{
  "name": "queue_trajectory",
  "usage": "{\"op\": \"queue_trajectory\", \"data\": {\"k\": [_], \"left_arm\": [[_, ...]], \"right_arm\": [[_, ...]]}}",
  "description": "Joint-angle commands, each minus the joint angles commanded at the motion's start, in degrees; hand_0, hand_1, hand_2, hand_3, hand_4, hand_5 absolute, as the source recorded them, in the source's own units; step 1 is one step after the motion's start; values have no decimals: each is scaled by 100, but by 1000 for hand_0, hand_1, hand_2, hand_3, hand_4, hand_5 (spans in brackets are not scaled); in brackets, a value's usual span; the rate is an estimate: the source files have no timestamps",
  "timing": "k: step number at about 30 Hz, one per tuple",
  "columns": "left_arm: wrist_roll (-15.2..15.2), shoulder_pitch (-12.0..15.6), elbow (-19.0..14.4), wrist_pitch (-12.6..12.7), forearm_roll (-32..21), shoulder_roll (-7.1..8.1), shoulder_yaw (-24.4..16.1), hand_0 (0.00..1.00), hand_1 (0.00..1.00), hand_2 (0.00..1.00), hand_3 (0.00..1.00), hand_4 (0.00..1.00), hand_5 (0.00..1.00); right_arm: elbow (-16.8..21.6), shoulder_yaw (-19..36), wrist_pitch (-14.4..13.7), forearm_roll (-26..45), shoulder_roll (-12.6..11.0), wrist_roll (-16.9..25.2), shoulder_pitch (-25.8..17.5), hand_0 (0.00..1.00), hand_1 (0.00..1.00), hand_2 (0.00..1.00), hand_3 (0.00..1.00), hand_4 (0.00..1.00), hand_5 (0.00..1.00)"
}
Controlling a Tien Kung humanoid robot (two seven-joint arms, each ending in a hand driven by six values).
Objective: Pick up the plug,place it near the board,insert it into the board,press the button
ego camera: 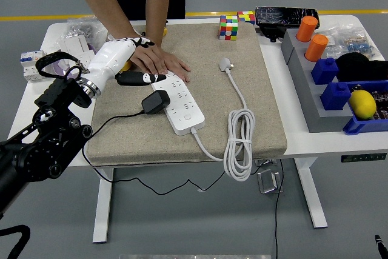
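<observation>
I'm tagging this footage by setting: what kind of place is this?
Probably a robotics lab or test workspace: a height-adjustable white table on a grey floor with a yellow line, a power strip on a felt mat, and blue parts bins.

Rubik's cubes, orange cylinders and a lemon sit apart.

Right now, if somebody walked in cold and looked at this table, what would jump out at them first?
Probably the white left hand hovering over the mat's left side, fingers relaxed, above a black plug resting against the white power strip. Next, a person's hand lies flat on the strip's far end. The colourful cube at the mat's far edge and the yellow lemon in the blue bin at right also catch the eye.
</observation>
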Motion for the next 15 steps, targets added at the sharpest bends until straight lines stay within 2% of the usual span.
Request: {"op": "queue_trajectory", "data": {"k": [4, 5, 9, 10, 11, 15], "left_arm": [[368, 547, -894, -214, -922, -31, -408, 836, 890, 872, 861, 998, 940], [437, 675, -1155, -254, -1183, -26, -438, 917, 941, 917, 904, 998, 998], [728, 1165, -2081, -457, -2188, -1, -512, 917, 941, 917, 904, 998, 998], [764, 1235, -2230, -490, -2412, 0, -526, 917, 941, 917, 904, 998, 998], [832, 1346, -2392, -551, -2635, -4, -551, 961, 975, 946, 927, 998, 998], [1018, 1632, -2797, -768, -3641, -5, -577, 961, 975, 946, 927, 998, 998]], "right_arm": [[1, 45, 1, -16, 6, 1, -26, 947, 887, 830, 857, 998, 998], [1, 55, 0, -17, 8, 2, -29, 948, 887, 830, 857, 998, 998], [4, 104, 0, -43, 17, 4, -35, 948, 887, 830, 857, 998, 998], [3, 104, 2, -42, 18, 3, -35, 948, 887, 830, 857, 998, 998], [3, 116, 1, -42, 19, 4, -41, 948, 887, 830, 856, 998, 998], [-4, 123, 2, -34, 17, 0, -58, 948, 887, 830, 856, 998, 998]]}}
